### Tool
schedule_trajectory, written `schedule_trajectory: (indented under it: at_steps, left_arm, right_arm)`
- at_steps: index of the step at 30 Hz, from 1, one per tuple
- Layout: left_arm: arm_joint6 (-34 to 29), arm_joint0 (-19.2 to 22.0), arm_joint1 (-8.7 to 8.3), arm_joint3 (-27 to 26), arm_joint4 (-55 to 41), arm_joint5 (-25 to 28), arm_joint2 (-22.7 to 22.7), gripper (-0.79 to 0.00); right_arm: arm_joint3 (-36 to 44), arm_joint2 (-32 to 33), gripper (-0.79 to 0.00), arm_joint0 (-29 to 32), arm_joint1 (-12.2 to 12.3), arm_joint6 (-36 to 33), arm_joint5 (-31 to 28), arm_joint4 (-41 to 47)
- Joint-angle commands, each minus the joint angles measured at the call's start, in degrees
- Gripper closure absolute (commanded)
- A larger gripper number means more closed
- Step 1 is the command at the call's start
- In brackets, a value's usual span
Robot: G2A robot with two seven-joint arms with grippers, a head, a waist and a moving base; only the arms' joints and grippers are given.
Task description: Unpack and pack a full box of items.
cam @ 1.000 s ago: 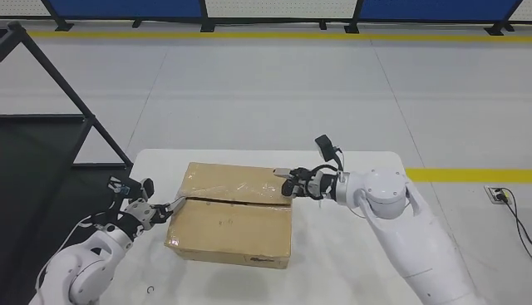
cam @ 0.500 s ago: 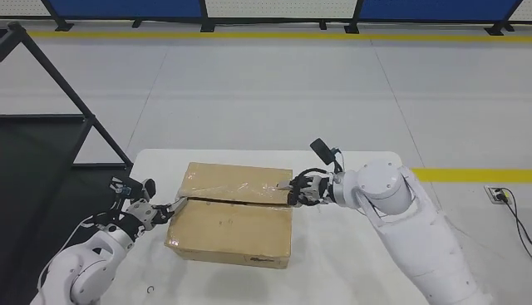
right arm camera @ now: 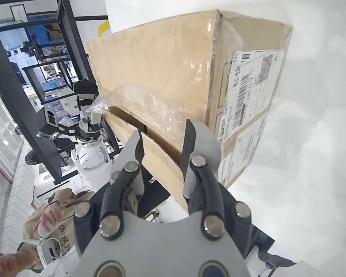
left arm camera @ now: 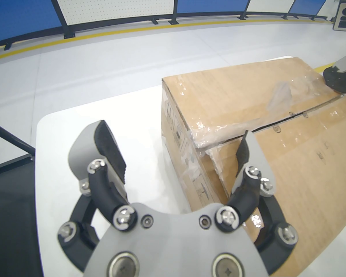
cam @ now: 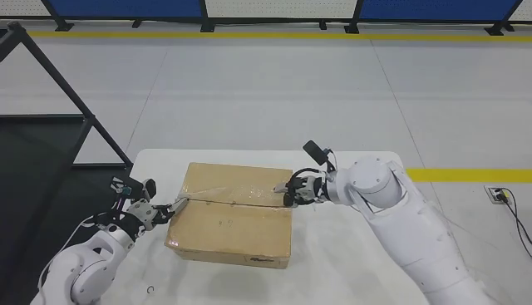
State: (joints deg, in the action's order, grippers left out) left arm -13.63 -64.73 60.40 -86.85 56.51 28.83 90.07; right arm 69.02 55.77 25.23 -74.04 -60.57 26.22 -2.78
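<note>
A brown cardboard box (cam: pixel 233 215) lies on the white table (cam: pixel 349 259), its two top flaps meeting along a seam under crumpled clear tape (right arm camera: pixel 138 102). My left gripper (left arm camera: pixel 176 145) is open at one end of the seam; one finger (left arm camera: pixel 243 151) rests over the box top and the other (left arm camera: pixel 109 148) hangs beside the box corner. At the opposite end my right gripper (right arm camera: pixel 164 142) is open, with the corner of the near flap between its fingers. A white shipping label (right arm camera: pixel 248 87) covers that end wall. In the top view the left gripper (cam: pixel 170 208) and right gripper (cam: pixel 287 193) flank the box.
A black metal frame (cam: pixel 75 114) stands off the table's left side. Bare tabletop lies to the right of the box and along its front. Beyond the table is open grey floor with a yellow line (cam: pixel 465 174).
My right gripper has come down from the far flap to the seam's end. The raised flap edge has settled, so the gap along the seam looks narrower. The left gripper has kept still.
</note>
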Motion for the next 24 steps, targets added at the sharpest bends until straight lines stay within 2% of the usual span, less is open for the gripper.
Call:
schedule_trajectory:
  at_steps: [1, 5, 6, 9, 10, 11, 13, 19, 24]
  left_arm:
    - [0.0, 0.0, -0.03, 0.0, 0.0, 0.0, 0.0, -0.785]
    - [0.1, 0.1, -0.09, 0.1, -0.2, 0.0, -0.1, -0.785]
    - [0.1, 0.1, -0.1, 0.1, -0.2, 0.0, -0.2, -0.785]
    - [0.2, 0.2, -0.13, 0.1, -0.3, -0.1, -0.3, -0.785]
    - [0.2, 0.2, -0.13, 0.2, -0.4, -0.1, -0.4, -0.785]
    - [0.3, 0.2, -0.14, 0.1, -0.3, -0.1, -0.4, -0.785]
    - [0.4, 0.3, -0.15, 0.1, -0.4, -0.2, -0.6, -0.785]
    - [1.1, 0.1, -0.22, -0.2, -0.8, -0.4, -0.4, -0.785]
    - [2.9, -2.0, -0.37, -2.1, -3.0, 0.3, 1.2, -0.785]
  right_arm:
    - [-0.5, -0.7, -0.314, -0.5, -0.1, 0.2, -0.6, -0.5]
    - [0.6, -0.9, -0.314, -1.1, -0.2, 3.2, -4.6, -2.0]
    - [1.5, -0.1, -0.366, -0.7, -0.1, 4.6, -6.8, -1.7]
    - [4.7, 2.8, -0.363, 1.0, 0.6, 8.1, -11.6, -2.0]
    - [6.1, 3.6, -0.662, 2.0, 0.9, 8.4, -13.8, -2.1]
    - [7.5, 4.5, -0.785, 2.9, 1.2, 8.1, -16.5, -2.3]
    - [9.6, 6.7, -0.785, 4.7, 1.8, 8.8, -19.4, -1.6]
    - [10.2, 7.6, -0.785, 5.2, 1.9, 9.6, -19.6, -1.1]
    - [10.5, 7.6, -0.785, 5.4, 1.9, 9.9, -20.2, -0.7]
